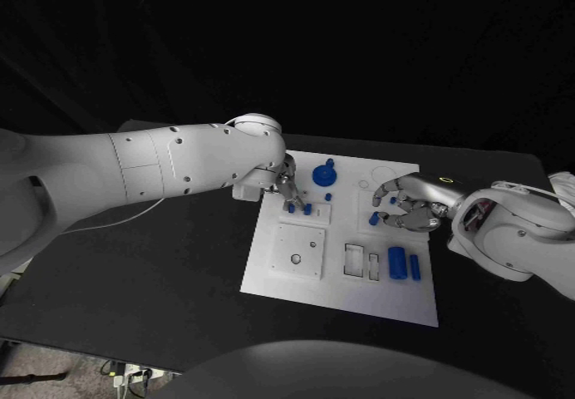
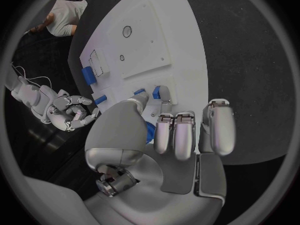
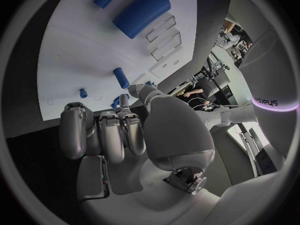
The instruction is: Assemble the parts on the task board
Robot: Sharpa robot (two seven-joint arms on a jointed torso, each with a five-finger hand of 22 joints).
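The white task board (image 1: 339, 287) lies in the middle of the table. My left hand (image 1: 285, 184) reaches down over its far left part, fingertips at two short blue pegs (image 1: 300, 208) standing in the board. In the left wrist view the thumb tip meets one peg (image 2: 140, 91); whether it grips is unclear. A round blue part (image 1: 325, 174) sits just beyond. My right hand (image 1: 407, 206) hovers over the far right part with fingers curled. In the right wrist view its thumb and a finger hold nothing.
Two blue cylinders (image 1: 404, 264) lie side by side near the board's right edge, beside empty rectangular slots (image 1: 356, 259). A square plate with a round hole (image 1: 297, 249) sits at the board's left. Black table surrounds the board.
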